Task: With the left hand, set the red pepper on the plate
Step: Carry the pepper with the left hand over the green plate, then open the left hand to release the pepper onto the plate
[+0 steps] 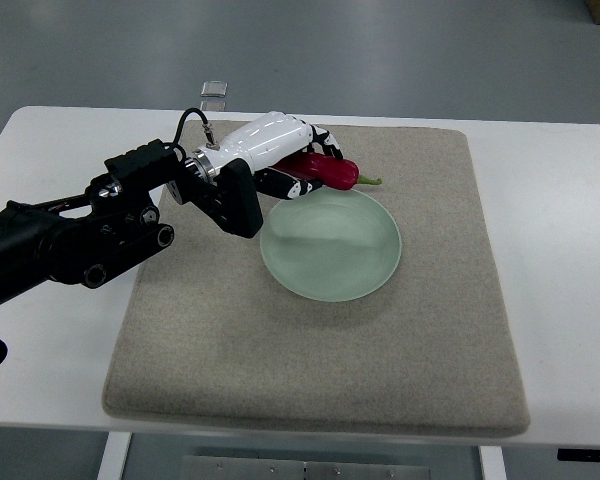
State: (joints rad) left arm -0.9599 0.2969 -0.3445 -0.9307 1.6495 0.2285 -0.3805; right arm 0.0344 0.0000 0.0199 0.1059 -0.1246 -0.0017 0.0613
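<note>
One glossy red pepper [325, 170] with a green stem sits just above centre of the frame, clasped in the curled fingers [302, 184] of the white left hand [280, 152], at the upper rim of one pale green round plate [330, 245]; one beige mat [320, 350] covers the white desk [560, 200].

One pepper [325, 170] — one plate [330, 265]
</note>
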